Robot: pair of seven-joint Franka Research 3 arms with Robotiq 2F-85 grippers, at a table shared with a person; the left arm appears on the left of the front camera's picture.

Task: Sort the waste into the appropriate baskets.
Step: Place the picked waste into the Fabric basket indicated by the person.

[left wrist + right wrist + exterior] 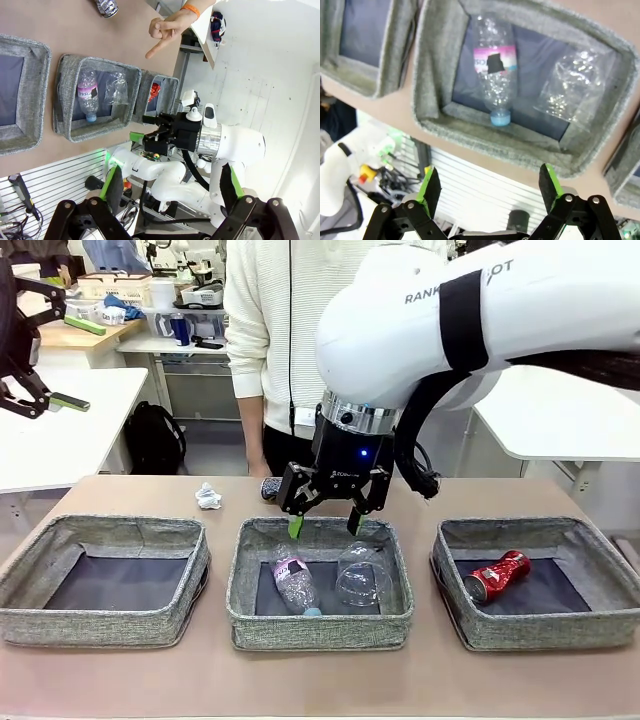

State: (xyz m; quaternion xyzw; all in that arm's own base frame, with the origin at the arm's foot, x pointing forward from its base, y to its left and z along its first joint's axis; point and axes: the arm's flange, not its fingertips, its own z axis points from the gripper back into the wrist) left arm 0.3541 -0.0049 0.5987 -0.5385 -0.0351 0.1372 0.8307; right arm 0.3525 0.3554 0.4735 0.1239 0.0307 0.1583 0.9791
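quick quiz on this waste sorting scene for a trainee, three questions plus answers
1. True or false: the clear bottle and the clear plastic cup lie in the same basket.
2. Which lies on the table, outside every basket? A: white paper wad. B: clear bottle. C: clear plastic cup.
3. Fill in: the right gripper hangs open above the ____ basket.
Key: 1 true; 2 A; 3 middle basket.
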